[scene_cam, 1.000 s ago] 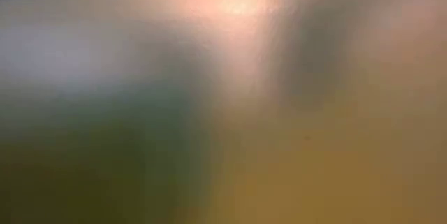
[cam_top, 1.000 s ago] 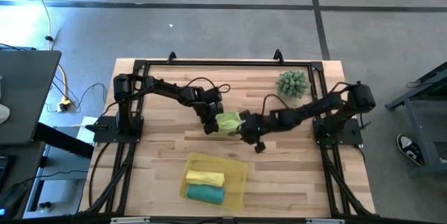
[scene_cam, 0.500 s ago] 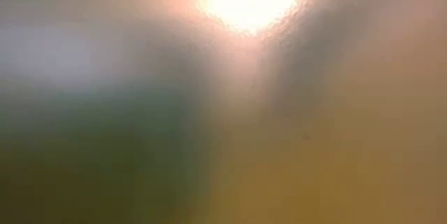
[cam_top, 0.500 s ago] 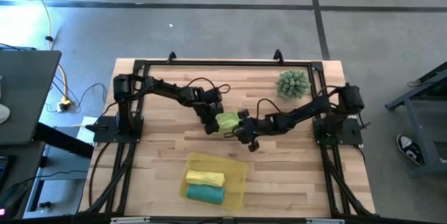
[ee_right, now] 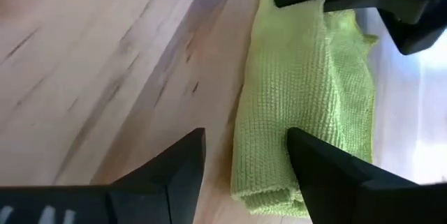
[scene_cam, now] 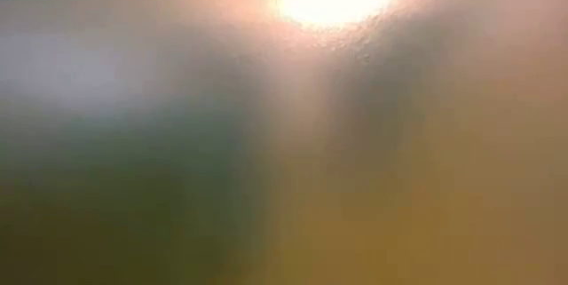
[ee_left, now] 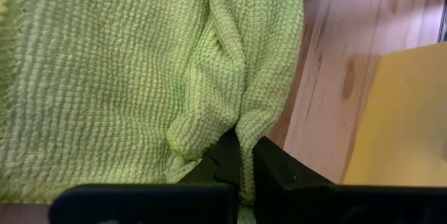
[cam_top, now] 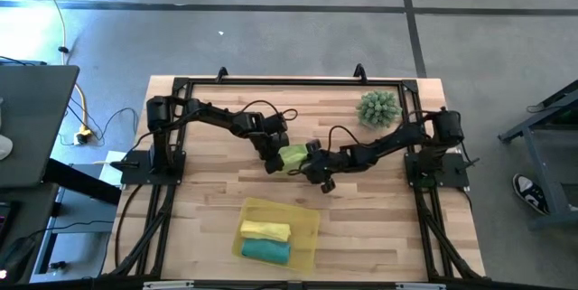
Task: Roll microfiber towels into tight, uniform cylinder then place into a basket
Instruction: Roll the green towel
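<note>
I see a lime-green towel [cam_top: 293,156] at mid-table, its weave a fine grid of small ribbed loops, paler along the folded ridges. My left gripper [ee_left: 243,170] is black, and so is my right gripper [ee_right: 246,155], with matte dark fingers. The table [cam_top: 217,186] under them is light wood in long planks, honey and pale tan with darker brown streaks. The basket [cam_top: 307,222] is a plain, slightly see-through yellow. Inside it I see a bright yellow towel [cam_top: 265,230] and a teal towel [cam_top: 265,250]. A spiky plant [cam_top: 378,108] is dull sage green. The floor [cam_top: 271,37] around is grey with dark seams.
</note>
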Action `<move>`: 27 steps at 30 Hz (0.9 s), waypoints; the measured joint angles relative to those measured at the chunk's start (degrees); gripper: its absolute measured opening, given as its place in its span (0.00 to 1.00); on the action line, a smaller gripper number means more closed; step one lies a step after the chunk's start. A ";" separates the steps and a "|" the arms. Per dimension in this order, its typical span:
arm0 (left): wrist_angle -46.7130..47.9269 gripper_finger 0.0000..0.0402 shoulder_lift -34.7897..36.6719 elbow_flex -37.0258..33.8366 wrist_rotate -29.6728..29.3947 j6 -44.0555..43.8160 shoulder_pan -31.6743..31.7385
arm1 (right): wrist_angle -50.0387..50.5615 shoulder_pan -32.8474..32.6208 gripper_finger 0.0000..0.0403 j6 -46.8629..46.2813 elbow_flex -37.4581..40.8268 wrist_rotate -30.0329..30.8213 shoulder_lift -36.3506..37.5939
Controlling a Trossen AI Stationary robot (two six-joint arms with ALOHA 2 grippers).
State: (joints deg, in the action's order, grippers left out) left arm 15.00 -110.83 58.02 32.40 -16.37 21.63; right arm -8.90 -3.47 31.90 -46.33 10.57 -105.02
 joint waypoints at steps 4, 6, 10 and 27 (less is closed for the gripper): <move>-0.02 0.01 -0.04 0.02 0.85 -1.75 0.00 | -0.26 0.15 0.50 -2.54 -0.09 3.49 -1.27; -0.07 0.01 -0.19 0.00 3.51 -2.44 0.08 | -0.07 0.29 0.50 -4.47 -0.11 5.31 -1.37; 0.38 0.03 -0.28 -0.11 7.09 -2.55 0.08 | 0.38 1.03 0.49 -7.12 -0.07 6.17 -1.48; 0.91 0.19 0.41 0.84 2.35 2.40 0.10 | 2.96 3.19 0.04 -25.22 0.02 -1.91 -1.45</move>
State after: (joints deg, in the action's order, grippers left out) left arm 15.92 -110.42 58.86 34.76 -13.97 21.73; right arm -5.94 -0.28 6.68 -46.30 8.66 -106.47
